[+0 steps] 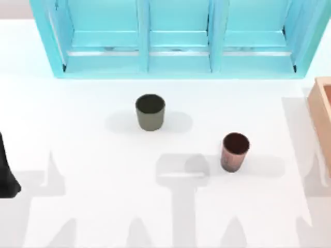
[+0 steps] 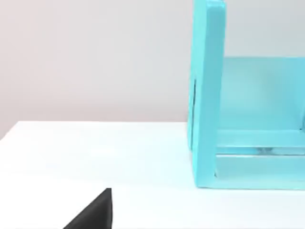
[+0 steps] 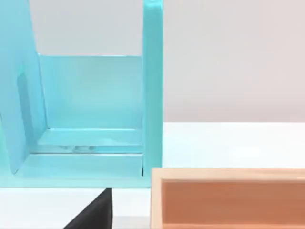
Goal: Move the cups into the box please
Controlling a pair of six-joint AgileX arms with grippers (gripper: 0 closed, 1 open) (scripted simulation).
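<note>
Nothing is grasped yet — both cups, the grey cup [image 1: 150, 112] mid-table and the copper cup [image 1: 235, 151] nearer the box [image 1: 322, 111] at the right edge, stand upright, so the next move, I judge, is a reach for one.

A plain white table [image 1: 103, 206] carries everything, crossed by soft grey shadows in the lower half of the top view. Standing upright on it are a small olive-grey tapered cup [image 1: 150, 112] just left of the frame's centre and a reddish-brown coppery cup with a dark inside [image 1: 235, 151] to the lower right of it, the two well apart. A big turquoise shelf unit with compartments [image 1: 176, 57] stands along the upper edge, and a tan wooden box with thick walls [image 1: 321, 111] sits at the right edge.
</note>
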